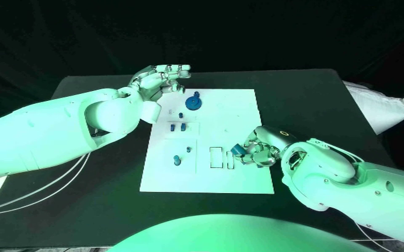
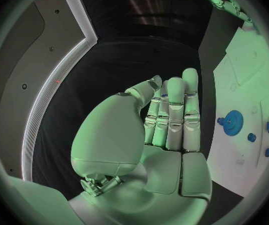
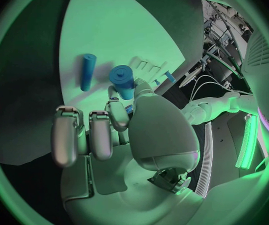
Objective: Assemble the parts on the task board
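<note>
- Board (image 1: 220, 112) lay at the centre of the frame on the black tabletop (image 1: 312, 97).
- Progress: judged partway. A blue gear (image 1: 194, 101) sat near the board's upper left edge; small blue parts stood below it, pegs (image 1: 176, 128) at mid-left and two pegs (image 1: 177, 160) at lower left.
- Remaining: the outlined slots (image 1: 223, 157) at lower centre looked unfilled; whether the standing parts were fully seated could not be told.
- Right hand (image 1: 257, 150) was at the board's lower right edge, fingers (image 3: 116, 116) curled narrowly round a blue cylinder (image 3: 122, 81); the wrist view showed it pinched against the thumb.
- A second blue rod (image 3: 87, 71) lay loose on the board just beside that hand.
- Left hand (image 1: 160, 79) hovered at the upper left, off the board's corner near the gear. Its fingers (image 2: 175, 110) were extended, close together, holding nothing.
</note>
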{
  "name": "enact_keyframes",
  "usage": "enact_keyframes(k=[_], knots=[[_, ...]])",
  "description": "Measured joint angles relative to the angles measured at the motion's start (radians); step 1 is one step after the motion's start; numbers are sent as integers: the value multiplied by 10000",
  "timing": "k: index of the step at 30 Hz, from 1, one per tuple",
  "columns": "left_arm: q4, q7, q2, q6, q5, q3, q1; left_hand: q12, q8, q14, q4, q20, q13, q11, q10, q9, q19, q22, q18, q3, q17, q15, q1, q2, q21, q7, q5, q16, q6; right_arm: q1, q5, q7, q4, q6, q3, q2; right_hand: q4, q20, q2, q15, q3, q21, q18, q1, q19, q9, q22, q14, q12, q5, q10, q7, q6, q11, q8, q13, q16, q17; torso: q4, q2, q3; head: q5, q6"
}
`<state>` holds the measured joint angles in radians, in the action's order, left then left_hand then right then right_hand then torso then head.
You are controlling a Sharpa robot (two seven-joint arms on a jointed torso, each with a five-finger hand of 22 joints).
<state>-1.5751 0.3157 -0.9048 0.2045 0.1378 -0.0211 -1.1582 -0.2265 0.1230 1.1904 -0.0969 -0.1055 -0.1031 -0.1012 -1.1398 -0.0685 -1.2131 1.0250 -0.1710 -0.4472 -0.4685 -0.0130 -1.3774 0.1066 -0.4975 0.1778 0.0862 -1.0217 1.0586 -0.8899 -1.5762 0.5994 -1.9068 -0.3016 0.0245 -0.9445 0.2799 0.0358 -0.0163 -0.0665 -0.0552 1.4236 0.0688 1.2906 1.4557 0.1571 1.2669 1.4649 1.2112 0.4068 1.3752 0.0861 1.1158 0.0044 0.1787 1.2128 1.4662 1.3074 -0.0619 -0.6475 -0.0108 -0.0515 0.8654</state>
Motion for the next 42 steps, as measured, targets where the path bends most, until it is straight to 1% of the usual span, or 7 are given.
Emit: enact_keyframes(k=[12,24,29,33,35,39,42], knots=[[5,-8,36,-26,-3,-1,6,-41,0,0,28,0,1,34,34,0,0,-11,0,28,13,0,0,0,0,0,0,0,0,-49,906,4,-317,-725,78,428,105,-36,378,-34,-210,10,0,-378,36,0,102,35,0,310,71,3,3,1,0,86,18,-1,37,-19,6,31,-34],[-8,-17,33,-38,-6,-1,7,-41,0,0,28,0,2,33,34,0,0,-10,0,28,12,0,0,0,0,0,0,0,0,-45,1364,34,117,-220,56,1041,108,-36,706,-34,-503,56,0,-714,36,6,116,37,-156,223,154,-10,26,-65,104,5,57,7,67,-35,12,-24,7],[-10,-21,33,-44,-7,-1,7,-41,0,0,28,0,3,33,33,0,0,-10,-1,28,12,0,0,0,0,0,0,0,0,-44,1377,56,194,8,52,1146,111,-35,679,-54,-664,56,1,-972,35,577,134,17,-251,105,255,-133,156,-135,111,-11,56,6,67,-35,9,-38,25],[-10,-25,36,-49,-8,-1,7,-41,0,0,28,0,3,33,33,0,0,-10,0,28,12,0,0,0,0,0,0,0,0,-44,1362,66,233,154,52,1175,109,-35,699,-73,-806,56,1,-1186,35,670,134,-2,-351,-86,278,-205,231,-154,163,-49,56,5,73,-34,8,-39,33],[-10,-28,36,-53,-8,-1,7,-41,0,0,28,0,3,33,33,0,0,-9,0,28,11,0,0,0,0,0,0,0,0,-46,1336,74,259,204,52,1174,112,-35,768,-73,-971,56,1,-1390,35,720,134,-2,-433,-426,312,-255,281,-186,180,-77,56,5,76,-34,7,-38,35],[-10,-34,36,-58,-9,-1,7,-41,0,0,28,0,3,33,33,0,0,-9,-1,28,11,0,0,0,0,0,0,0,0,-46,1236,94,297,267,53,1171,109,-35,686,-75,-1526,56,0,-2075,35,786,61,-3,-835,-2062,112,-178,202,-123,65,-317,56,4,77,-34,6,-37,37],[-9,-39,36,-63,-10,-1,7,-41,0,-41,25,0,4,29,38,0,0,-11,0,31,18,-24,0,0,0,-33,0,-24,-33,-46,1136,102,305,272,53,1171,125,-35,561,-74,-1866,6,0,-2511,35,832,-20,-4,-1145,-2803,-24,-130,152,-87,64,-517,28,4,79,-34,7,-35,37]])
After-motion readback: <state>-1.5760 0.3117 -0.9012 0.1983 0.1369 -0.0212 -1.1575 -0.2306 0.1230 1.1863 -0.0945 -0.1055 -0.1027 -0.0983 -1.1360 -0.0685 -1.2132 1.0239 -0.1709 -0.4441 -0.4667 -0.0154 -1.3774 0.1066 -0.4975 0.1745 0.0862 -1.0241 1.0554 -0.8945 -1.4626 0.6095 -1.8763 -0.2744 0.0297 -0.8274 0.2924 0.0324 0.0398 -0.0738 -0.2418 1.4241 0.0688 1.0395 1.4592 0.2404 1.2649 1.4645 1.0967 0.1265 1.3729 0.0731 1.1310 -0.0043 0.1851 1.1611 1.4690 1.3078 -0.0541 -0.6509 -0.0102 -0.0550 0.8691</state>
